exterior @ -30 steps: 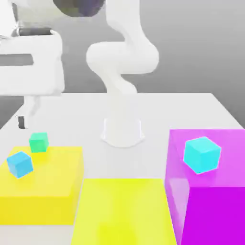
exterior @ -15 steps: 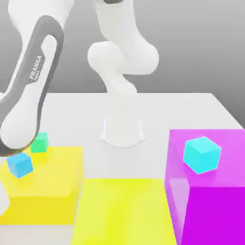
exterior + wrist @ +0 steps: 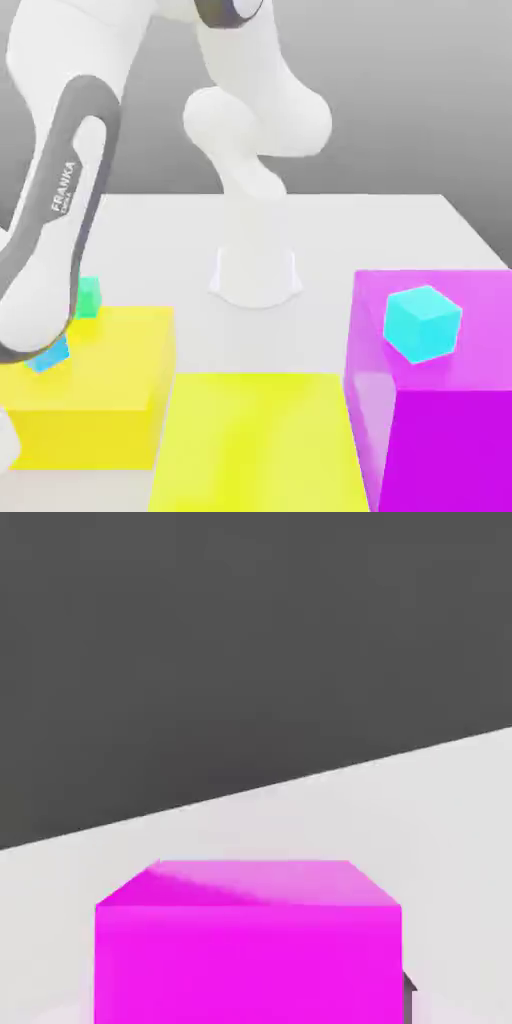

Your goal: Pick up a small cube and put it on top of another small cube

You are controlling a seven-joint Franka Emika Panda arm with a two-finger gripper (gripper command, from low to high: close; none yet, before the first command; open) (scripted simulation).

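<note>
Since my arm covers most of the blue cube on the yellow block, green cube just behind, I'd first move across to above one of them, though I can't tell the claw's state, and the cyan cube sits far off on the magenta block.

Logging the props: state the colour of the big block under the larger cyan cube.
Magenta block; the cyan cube sits on it. Clearest in the exterior view.

sky-blue cube — mostly behind arm
</note>
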